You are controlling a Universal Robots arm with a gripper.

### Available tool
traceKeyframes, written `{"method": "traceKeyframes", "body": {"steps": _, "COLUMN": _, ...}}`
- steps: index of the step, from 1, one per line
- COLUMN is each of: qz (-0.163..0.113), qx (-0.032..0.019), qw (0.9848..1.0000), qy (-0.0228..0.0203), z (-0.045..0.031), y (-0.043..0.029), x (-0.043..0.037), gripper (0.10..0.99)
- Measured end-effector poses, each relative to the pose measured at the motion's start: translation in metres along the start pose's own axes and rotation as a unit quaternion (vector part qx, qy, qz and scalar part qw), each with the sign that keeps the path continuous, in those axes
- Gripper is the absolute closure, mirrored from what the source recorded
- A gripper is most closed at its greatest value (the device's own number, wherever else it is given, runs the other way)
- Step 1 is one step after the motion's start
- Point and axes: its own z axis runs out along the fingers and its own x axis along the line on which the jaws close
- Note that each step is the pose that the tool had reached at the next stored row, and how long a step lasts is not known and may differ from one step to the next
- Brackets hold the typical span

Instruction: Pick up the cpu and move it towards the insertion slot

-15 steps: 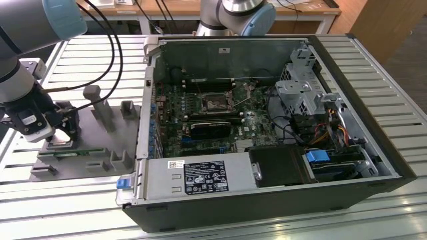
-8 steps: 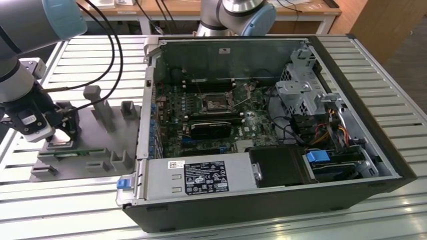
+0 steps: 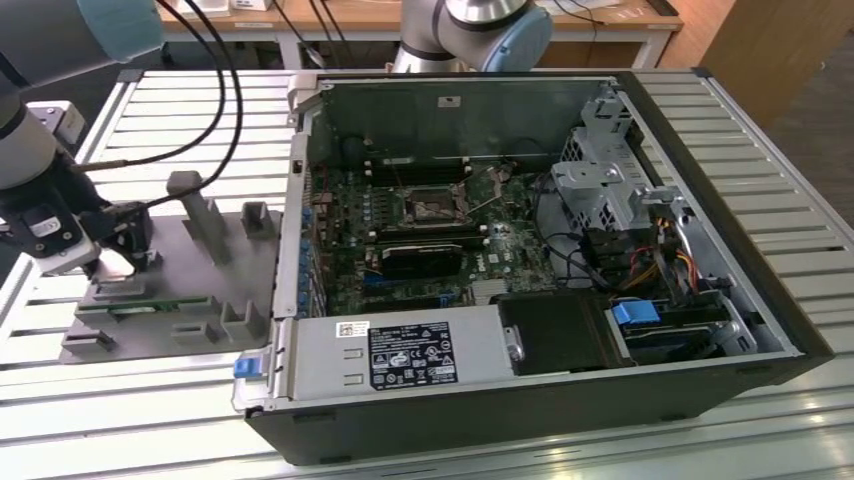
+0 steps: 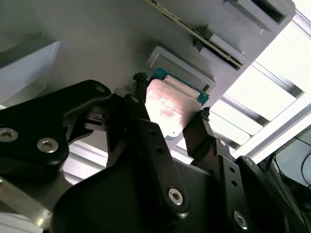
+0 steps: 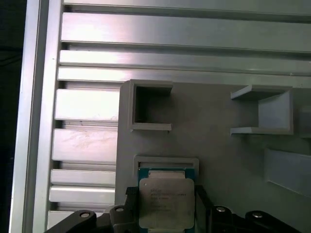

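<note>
In the exterior view my gripper (image 3: 127, 262) hangs low over the grey plastic tray (image 3: 200, 285) at the exterior view's left, outside the computer case. In both wrist views the cpu (image 4: 170, 104) (image 5: 166, 201), a flat square chip with a pale silvery top, sits between my two black fingers (image 4: 146, 121) just over its raised seat on the tray (image 5: 218, 141). The fingers press against two opposite edges of the chip, so my gripper (image 4: 172, 95) (image 5: 166, 194) is shut on it. The insertion slot (image 3: 434, 205), a square metal-framed socket, lies on the motherboard inside the open case.
The open computer case (image 3: 534, 250) lies on its side on a slatted metal table (image 3: 200, 110). Upright grey blocks (image 3: 200, 215) rise from the tray near my gripper. Inside the case are a black card (image 3: 427, 262), a drive cage (image 3: 601, 190) and cables. A second robot's base (image 3: 474, 30) stands behind.
</note>
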Motion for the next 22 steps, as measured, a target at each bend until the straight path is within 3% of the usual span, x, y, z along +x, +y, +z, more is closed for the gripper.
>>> {"method": "traceKeyframes", "body": {"steps": 10, "qz": 0.0, "qx": 0.0001, "qw": 1.0, "qy": -0.0034, "z": -0.0255, "y": 0.0018, "x": -0.0003, "gripper": 0.545}}
{"method": "traceKeyframes", "body": {"steps": 22, "qz": -0.001, "qx": 0.0002, "qw": 0.9999, "qy": -0.0109, "z": -0.0553, "y": 0.0039, "x": -0.0006, "gripper": 0.545}}
